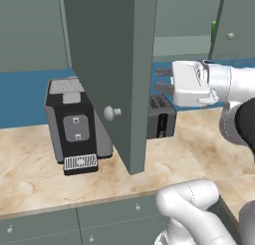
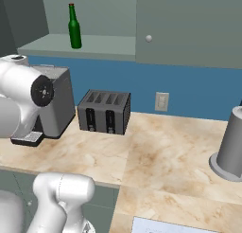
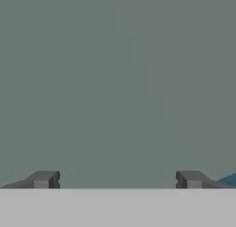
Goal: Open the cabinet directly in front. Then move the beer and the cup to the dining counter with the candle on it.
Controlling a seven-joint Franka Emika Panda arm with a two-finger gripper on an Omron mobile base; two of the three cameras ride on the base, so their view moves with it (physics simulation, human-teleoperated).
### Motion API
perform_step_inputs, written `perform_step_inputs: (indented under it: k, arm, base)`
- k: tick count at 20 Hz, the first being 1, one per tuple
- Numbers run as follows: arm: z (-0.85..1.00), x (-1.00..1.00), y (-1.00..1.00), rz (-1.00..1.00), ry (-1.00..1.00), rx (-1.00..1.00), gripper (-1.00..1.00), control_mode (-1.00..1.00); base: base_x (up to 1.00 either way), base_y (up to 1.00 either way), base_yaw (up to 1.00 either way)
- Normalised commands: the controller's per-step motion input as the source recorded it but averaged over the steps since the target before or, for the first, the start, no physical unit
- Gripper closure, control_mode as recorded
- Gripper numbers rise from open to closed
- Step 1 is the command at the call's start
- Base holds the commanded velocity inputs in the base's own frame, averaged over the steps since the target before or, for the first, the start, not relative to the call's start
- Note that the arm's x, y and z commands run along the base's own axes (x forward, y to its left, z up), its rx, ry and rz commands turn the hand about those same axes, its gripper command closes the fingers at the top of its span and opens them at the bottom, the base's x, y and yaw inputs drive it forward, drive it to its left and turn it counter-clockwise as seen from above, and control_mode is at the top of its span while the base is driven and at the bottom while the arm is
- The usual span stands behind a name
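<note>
Arm is showing glossy white rounded shells throughout. The hand is appearing as a boxy white block with bevelled corners, carrying two dark grey fingers at its front. A pale grey band is ringing the wrist just behind the hand. Beside it a large black joint face is showing. The lower link is presenting as a thick white curved tube with soft highlights. In the right base view a white cylindrical shell is bearing a round dark cap with a small centre mark. In the hand view the finger tips are looking dark grey and squared, with lighter grey pads.
</note>
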Motion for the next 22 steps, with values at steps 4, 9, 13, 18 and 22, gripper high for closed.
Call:
perform_step_inputs:
  k: [4, 9, 13, 18, 22]
  arm:
    - [0.24, -0.32, -1.00, -0.44, -0.24, 0.00, -1.00, -1.00]
    - [0.20, -0.13, -0.95, -0.53, -0.20, 0.00, -1.00, -1.00]
    - [0.11, 0.00, -0.99, -0.62, -0.04, 0.00, -1.00, -1.00]
    - [0.09, 0.00, -1.00, -0.66, 0.00, 0.07, -1.00, -1.00]
    - [0.00, -0.01, -1.00, -0.65, 0.03, 0.12, -1.00, -1.00]
  base:
    - [0.00, 0.00, 0.00]
    - [0.00, 0.00, 0.00]
    - [0.00, 0.00, 0.00]
    - [0.00, 0.00, 0.00]
    - [0.00, 0.00, 0.00]
